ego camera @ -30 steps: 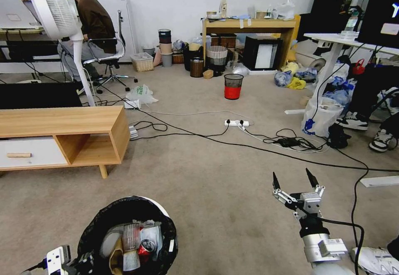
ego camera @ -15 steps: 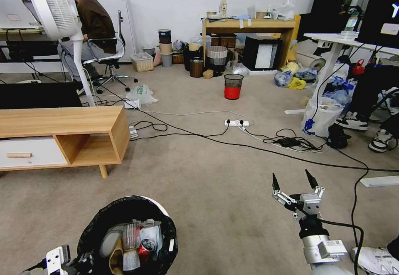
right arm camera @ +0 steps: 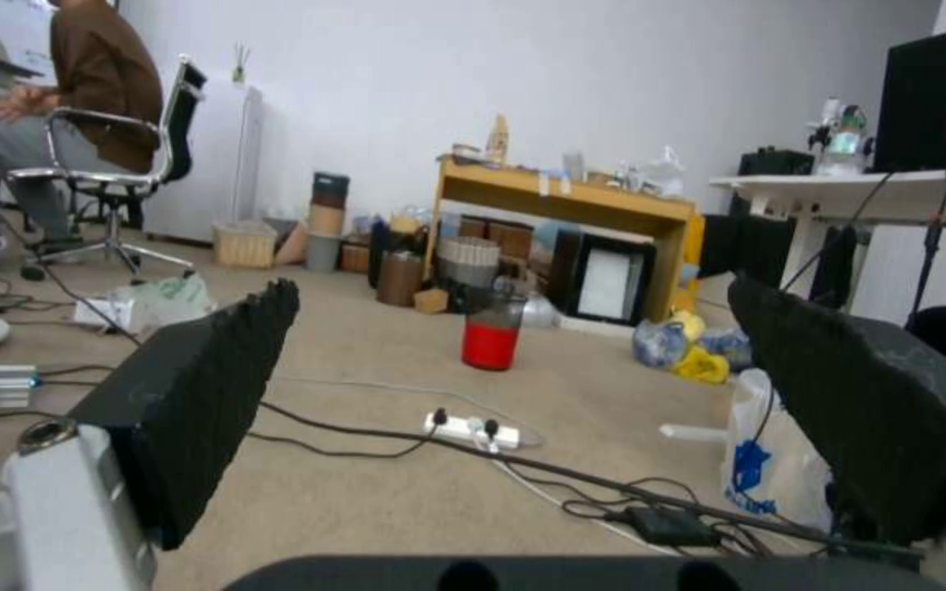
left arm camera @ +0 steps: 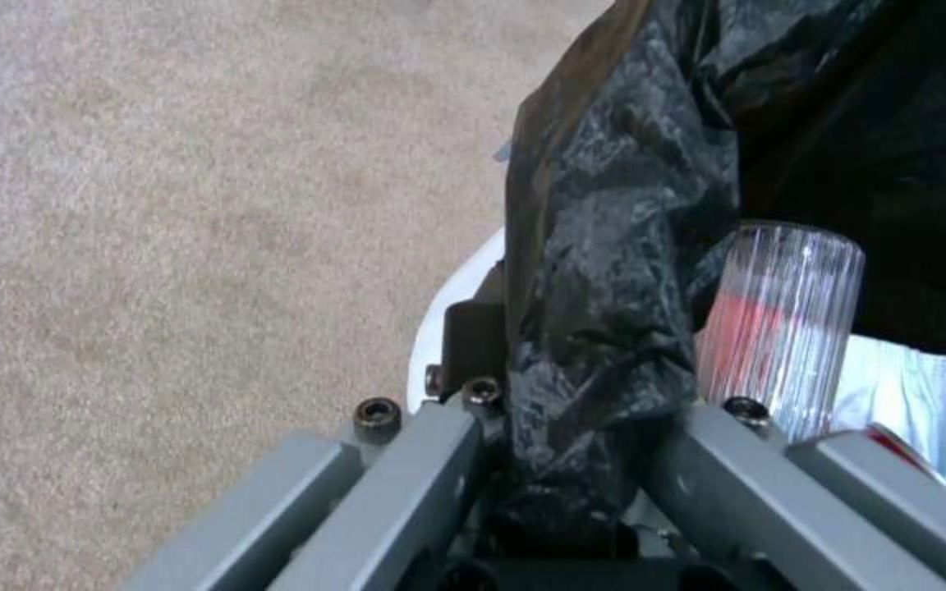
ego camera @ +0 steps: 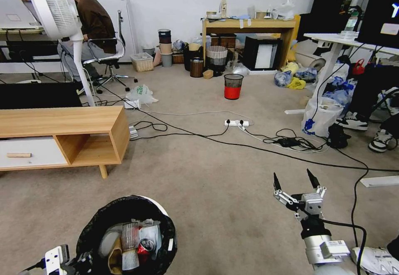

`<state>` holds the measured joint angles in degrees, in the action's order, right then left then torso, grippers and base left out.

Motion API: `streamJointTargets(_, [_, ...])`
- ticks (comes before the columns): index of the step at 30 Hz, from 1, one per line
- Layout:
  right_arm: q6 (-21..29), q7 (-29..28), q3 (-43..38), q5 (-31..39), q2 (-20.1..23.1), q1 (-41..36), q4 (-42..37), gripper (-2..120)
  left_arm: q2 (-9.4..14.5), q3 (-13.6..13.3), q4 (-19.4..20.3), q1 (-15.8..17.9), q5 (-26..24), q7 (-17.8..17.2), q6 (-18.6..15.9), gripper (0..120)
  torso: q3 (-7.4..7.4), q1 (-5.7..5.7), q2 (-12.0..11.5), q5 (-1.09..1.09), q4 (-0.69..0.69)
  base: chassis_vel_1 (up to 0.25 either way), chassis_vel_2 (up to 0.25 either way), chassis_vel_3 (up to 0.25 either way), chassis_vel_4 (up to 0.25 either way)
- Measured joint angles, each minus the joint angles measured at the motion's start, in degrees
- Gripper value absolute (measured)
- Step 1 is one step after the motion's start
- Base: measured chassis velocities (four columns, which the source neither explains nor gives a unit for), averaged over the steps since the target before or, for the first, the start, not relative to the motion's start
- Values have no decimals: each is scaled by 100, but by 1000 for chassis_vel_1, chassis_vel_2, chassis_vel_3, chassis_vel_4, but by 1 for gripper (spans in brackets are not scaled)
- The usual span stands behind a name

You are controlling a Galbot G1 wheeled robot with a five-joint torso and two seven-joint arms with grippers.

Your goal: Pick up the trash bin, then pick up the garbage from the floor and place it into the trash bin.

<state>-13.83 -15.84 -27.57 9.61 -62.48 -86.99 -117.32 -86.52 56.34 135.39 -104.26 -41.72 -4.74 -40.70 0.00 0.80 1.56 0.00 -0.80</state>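
- The left gripper (left arm camera: 561,460) is clamped on the rim of the trash bin (ego camera: 89,229), pinching the black bag, and holds the bin at the near left.
- The garbage (ego camera: 135,241) lies inside the bin (a crushed red can, a clear cup, white paper).
- The right gripper (ego camera: 295,178) hangs at the near right above bare carpet (ego camera: 208,175), its fingers spread wide with nothing between them.
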Motion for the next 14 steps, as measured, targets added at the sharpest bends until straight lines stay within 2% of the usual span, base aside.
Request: streamJointTargets(14, [62, -35, -42, -11, -23, -95, -173, 100, -21, 3, 118, -57, 16, 20, 26, 0, 0, 0, 0, 0, 0, 0, 0, 0, 0])
